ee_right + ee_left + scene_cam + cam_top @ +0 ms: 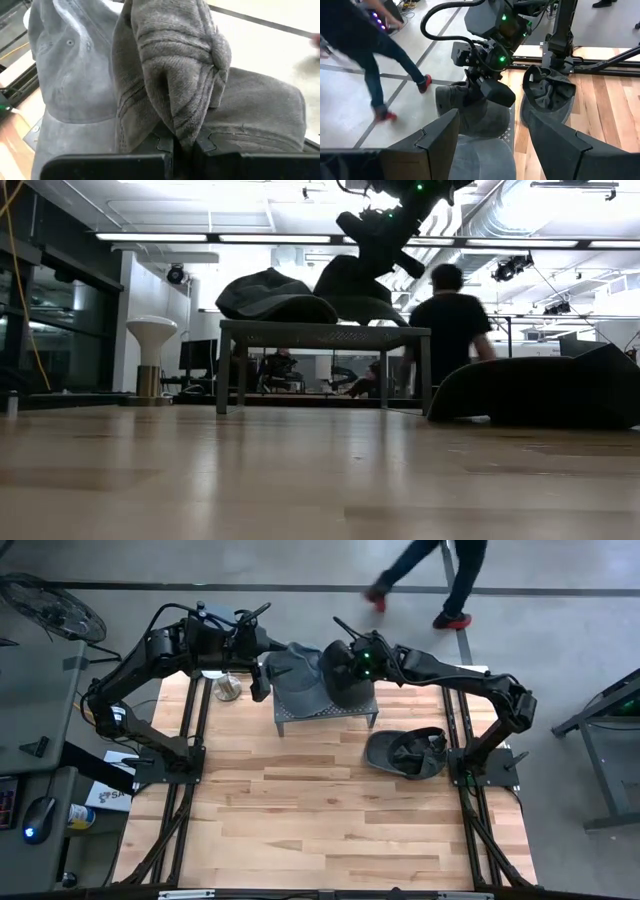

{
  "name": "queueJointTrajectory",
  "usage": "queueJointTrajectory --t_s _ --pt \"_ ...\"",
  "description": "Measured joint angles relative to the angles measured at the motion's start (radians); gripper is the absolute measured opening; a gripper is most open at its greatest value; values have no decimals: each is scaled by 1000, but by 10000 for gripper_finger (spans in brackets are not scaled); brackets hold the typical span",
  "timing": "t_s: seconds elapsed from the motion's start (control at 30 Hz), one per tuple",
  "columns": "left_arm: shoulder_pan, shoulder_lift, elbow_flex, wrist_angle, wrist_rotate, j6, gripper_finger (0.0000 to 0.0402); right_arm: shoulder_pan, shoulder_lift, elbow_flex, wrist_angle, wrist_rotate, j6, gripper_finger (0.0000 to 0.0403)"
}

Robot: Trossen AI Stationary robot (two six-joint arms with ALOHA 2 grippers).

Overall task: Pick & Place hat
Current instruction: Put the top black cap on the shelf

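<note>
1. High view: the right gripper (pixel 352 668) is above the small metal stand (pixel 290 716) at the far side of the table (pixel 330 820) and is clenched on a dark hat (pixel 348 688). A grey hat (pixel 292 672) lies on the stand beside it, and a third hat (pixel 405 753) lies upside down on the wood near the base of the right arm. The left gripper (pixel 258 678) waits just beside the stand with its fingers apart, empty.
2. Low view: the dark hat (pixel 352 288) hangs from the gripper just over the stand top, maybe touching it; I cannot tell.
3. Left wrist view: the two open fingers (pixel 440 136) point toward the right arm and its hat.
4. Right wrist view: the fingers pinch a fold of cloth (pixel 187 117). The hat looks soft and light, and it bends easily, so I think a grip on the stiffer brim or a thick fold holds best.
</note>
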Motion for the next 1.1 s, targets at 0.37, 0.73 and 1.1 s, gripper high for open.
queueJointTrajectory --t_s 0.37,0.73,1.1 --pt "0 1 0 0 -1 -20 232 -4 20 0 6 3 77 7" --pt "0 1 0 5 0 -20 232 -17 27 0 13 -38 99 7" --pt "0 1 0 4 0 -20 232 -16 27 0 30 -75 106 18"
